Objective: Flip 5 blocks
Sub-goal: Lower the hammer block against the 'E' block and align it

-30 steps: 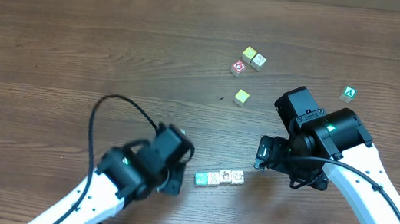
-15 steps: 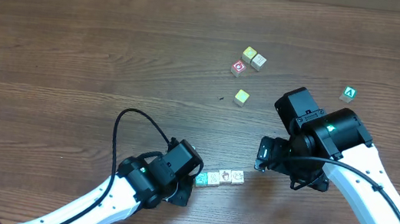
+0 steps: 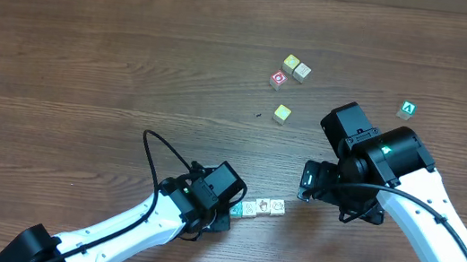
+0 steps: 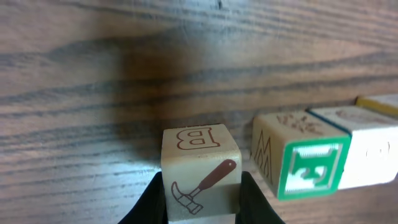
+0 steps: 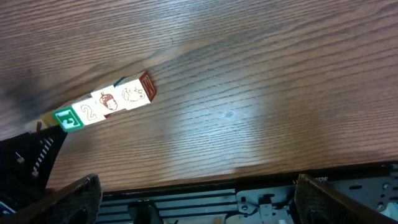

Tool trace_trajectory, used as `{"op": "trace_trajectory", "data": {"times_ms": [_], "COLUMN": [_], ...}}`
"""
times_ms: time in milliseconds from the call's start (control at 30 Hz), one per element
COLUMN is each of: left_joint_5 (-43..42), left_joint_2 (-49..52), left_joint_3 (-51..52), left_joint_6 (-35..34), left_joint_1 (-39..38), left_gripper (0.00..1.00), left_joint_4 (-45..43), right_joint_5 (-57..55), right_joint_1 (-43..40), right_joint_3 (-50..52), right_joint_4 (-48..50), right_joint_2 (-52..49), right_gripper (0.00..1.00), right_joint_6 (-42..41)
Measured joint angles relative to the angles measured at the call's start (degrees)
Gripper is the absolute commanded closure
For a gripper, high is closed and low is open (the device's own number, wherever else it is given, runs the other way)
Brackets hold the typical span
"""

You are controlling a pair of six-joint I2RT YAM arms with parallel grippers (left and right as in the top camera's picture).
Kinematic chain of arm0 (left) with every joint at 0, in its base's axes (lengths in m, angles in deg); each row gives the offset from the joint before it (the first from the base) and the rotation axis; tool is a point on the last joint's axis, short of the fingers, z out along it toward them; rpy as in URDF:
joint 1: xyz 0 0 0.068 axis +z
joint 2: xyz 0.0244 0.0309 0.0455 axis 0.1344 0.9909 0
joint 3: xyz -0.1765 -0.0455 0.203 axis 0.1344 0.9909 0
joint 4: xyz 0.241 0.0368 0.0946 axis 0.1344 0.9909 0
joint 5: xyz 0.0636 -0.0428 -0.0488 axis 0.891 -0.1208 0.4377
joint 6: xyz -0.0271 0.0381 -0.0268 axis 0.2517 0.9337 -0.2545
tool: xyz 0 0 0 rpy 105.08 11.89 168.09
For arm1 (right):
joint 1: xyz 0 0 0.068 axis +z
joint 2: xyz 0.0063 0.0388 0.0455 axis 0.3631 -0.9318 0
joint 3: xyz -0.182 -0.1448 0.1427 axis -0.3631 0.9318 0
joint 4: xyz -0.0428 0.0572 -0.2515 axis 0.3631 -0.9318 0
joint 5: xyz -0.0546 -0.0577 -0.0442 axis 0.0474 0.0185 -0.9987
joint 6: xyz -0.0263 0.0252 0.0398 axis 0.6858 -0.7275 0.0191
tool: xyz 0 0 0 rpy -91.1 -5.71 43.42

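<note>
Light falls evenly from above onto the table [image 3: 89, 58], moderately bright. The overhead view is sharp, with only soft, short shadows hugging the left arm [image 3: 112, 228] and the right arm [image 3: 440, 208].

Up close in the left wrist view, the hammer block [image 4: 200, 168] is crisp and well lit. A broad dark smudge of shadow lies on the wood at its 12 o'clock, and the left gripper's fingers [image 4: 149, 202] at 6 o'clock are blurred.

In the right wrist view a pale sheen washes the wood just right of centre. Shade gathers at 9 o'clock, and the right gripper's fingers [image 5: 74, 199] at 7 and 5 o'clock look dark and soft.
</note>
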Motion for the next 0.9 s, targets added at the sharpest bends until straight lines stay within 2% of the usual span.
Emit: {"op": "trace_trajectory", "data": {"times_ms": [300,900], "left_joint_5": [2.8,3.4], "left_joint_2": [0.2,0.4], "left_joint_3": [0.0,0.0], "left_joint_6": [-2.1,-2.1], "left_joint_1": [0.0,-2.4], "left_gripper": [0.96,0.96], "left_joint_4": [-0.2,-1.1], "right_joint_5": [0.0,0.0], "right_joint_1": [0.0,0.0], "right_joint_3": [0.0,0.0], "right_joint_4": [0.0,0.0], "right_joint_2": [0.0,0.0], "right_gripper": [0.00,0.00], "right_joint_6": [0.5,0.9]}}
